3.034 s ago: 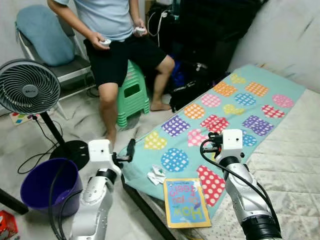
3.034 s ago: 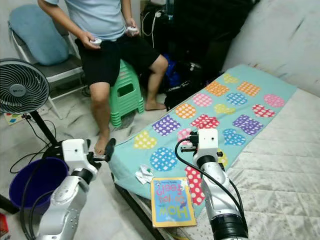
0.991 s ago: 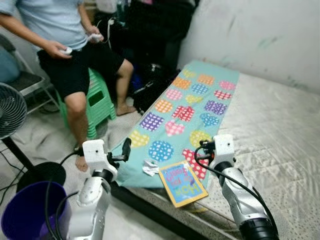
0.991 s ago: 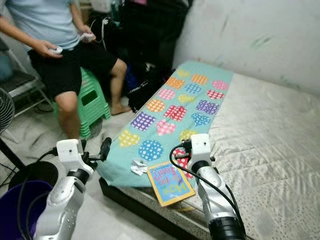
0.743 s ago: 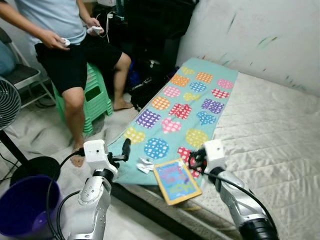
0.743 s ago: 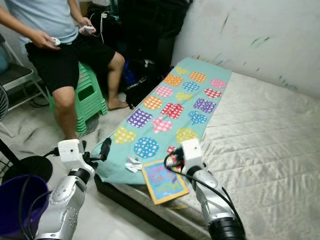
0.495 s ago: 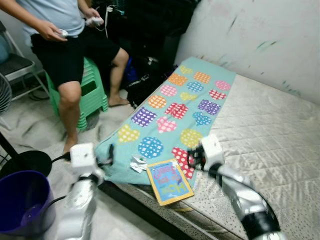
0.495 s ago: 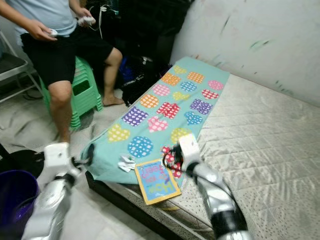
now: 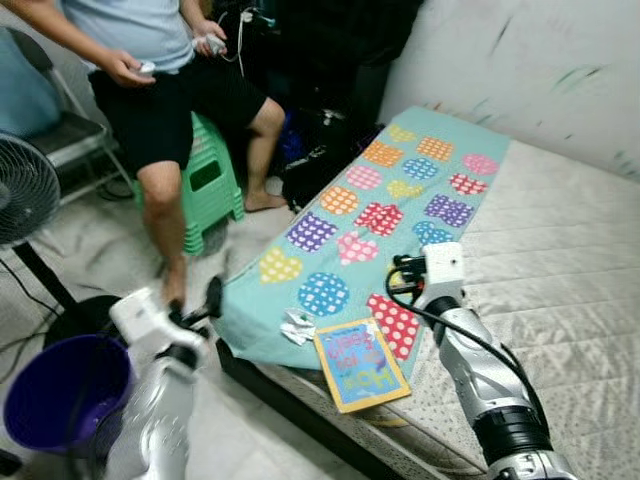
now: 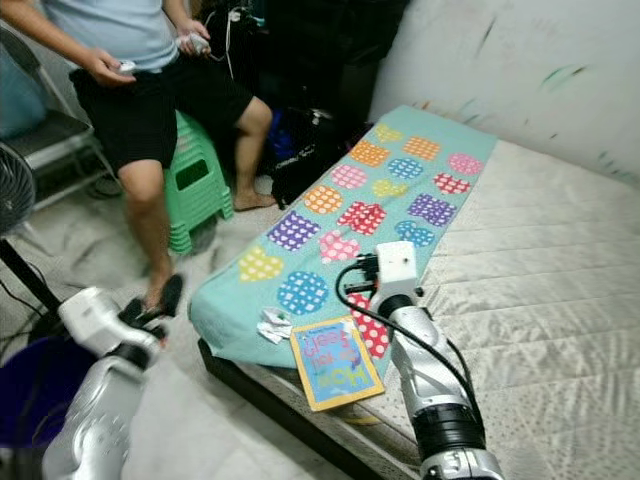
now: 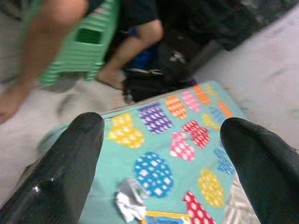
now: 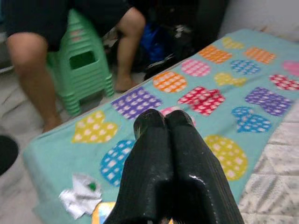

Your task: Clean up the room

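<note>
Bedroom, bare quilted mattress [image 9: 580,290] with a teal polka-patch blanket [image 9: 370,215] along its floor-side edge. Crumpled white wrapper [image 9: 297,326] lies on the blanket's near corner, just beside a children's book [image 9: 360,363] at the mattress edge; I judge the wrapper is trash for the purple bucket [image 9: 60,395] on the floor. My left gripper [image 11: 161,140] has fingers spread wide, pointing nearly level high above the wrapper, so not yet lined up for a grab. My right gripper [image 12: 161,122] has fingers pressed together, empty, hovering over the blanket. Person [image 9: 170,70] sits on a green stool [image 9: 212,190], holding controllers.
</note>
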{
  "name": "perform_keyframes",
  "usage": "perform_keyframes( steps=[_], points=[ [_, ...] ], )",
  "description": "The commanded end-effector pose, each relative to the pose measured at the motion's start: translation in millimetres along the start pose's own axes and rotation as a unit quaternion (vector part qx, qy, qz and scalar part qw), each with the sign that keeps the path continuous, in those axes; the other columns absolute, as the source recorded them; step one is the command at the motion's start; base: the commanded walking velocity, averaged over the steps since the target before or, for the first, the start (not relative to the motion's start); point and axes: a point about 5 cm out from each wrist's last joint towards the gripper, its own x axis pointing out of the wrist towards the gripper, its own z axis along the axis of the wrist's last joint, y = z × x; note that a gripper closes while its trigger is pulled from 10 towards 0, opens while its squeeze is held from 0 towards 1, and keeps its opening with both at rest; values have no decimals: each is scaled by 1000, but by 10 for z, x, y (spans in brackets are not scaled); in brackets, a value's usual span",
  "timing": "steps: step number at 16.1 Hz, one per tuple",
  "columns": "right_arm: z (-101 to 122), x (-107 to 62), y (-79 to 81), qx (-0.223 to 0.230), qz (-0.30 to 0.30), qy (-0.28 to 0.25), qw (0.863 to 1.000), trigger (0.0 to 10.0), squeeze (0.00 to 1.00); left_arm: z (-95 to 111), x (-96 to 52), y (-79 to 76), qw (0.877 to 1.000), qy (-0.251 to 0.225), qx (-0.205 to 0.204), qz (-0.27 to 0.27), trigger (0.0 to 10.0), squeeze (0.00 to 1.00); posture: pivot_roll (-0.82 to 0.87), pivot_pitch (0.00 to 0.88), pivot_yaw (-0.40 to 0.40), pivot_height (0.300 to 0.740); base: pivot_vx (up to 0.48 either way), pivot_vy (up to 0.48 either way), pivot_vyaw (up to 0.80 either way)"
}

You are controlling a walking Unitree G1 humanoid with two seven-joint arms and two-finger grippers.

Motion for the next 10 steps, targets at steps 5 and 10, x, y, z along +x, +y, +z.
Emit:
perform_keyframes(
  steps=[5, 10],
  points=[
    [55, 25, -102, -29, -5, -10, 1000, 10000, 0, -3, 108, -98, 999, 5, 52, -7, 10000, 0, -65, 0, -104, 740, 0, 0, 0],
    [121, 123, 1, -44, 27, -16, 999, 10000, 0, -32, 83, 36, 997, -23, 55, 55, 10000, 0, -23, 0, -175, 740, 0, 0, 0]
  ],
)
